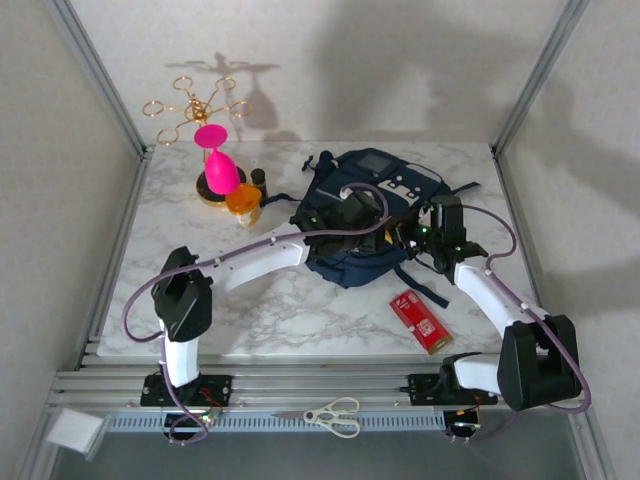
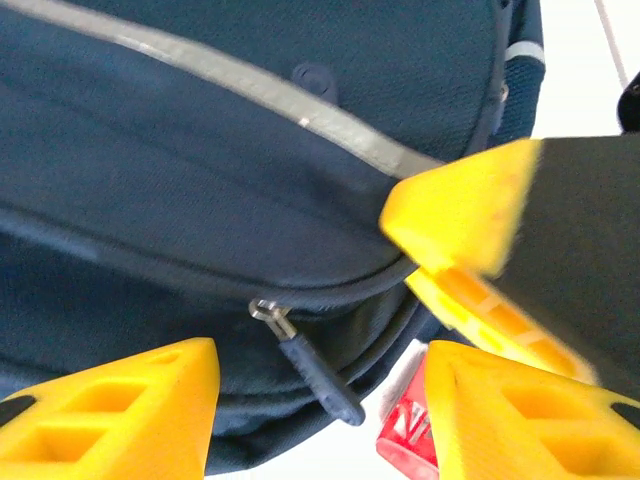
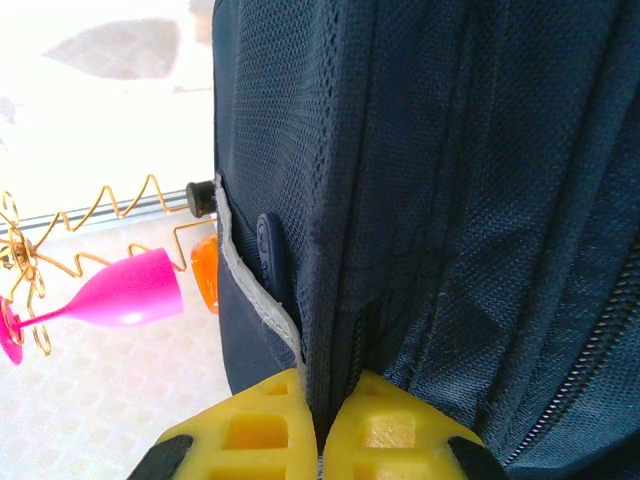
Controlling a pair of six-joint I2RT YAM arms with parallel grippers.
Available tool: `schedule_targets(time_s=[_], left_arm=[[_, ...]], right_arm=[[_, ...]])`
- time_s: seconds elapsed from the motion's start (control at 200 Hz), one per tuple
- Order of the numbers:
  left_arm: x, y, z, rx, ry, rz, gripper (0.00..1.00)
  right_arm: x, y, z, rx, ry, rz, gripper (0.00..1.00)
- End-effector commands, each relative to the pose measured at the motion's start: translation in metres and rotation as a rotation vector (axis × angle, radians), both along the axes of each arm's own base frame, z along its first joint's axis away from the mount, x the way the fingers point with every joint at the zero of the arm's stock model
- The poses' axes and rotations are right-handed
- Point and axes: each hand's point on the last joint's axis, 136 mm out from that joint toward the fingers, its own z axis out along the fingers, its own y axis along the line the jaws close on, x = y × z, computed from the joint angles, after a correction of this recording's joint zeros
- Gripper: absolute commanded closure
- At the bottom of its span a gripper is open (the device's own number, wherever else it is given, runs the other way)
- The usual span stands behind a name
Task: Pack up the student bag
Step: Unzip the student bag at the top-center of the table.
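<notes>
Left jaws apart | right jaws pinch mesh-weave navy student bag point(image 3: 450, 200) | slim zip pull point(image 2: 322, 380)

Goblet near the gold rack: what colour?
Bright pink; the goblet shows best in the right wrist view.

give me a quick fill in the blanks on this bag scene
The right claw is ___ on the fabric of the student bag.
The left claw is ___, the zip pull between its fingers.
The goblet beside the gold rack is ___.
The box on the marble table is ___.
Missing: shut; open; pink; red.
</notes>
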Motion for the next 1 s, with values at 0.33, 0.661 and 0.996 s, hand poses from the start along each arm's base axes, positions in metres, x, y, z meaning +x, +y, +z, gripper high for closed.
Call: schedule_targets(time_s=[0.33,0.661,0.996], left_arm=[[0.005,-0.004,-0.006,0.059,0.014,-0.003,0.49],[0.019,0.003,-0.024,0.164,0.016,0.07,0.59],[0.028,0.017,-0.022,0.15,-0.008,0.101,0.91]], right_arm=[[0.011,0.005,0.014,0.03,-0.067,-0.001,1.0],[0.012,0.006,0.014,0.036,-0.069,0.001,1.0],[0.013,0.002,0.012,0.006,-0.066,0.004,1.0]])
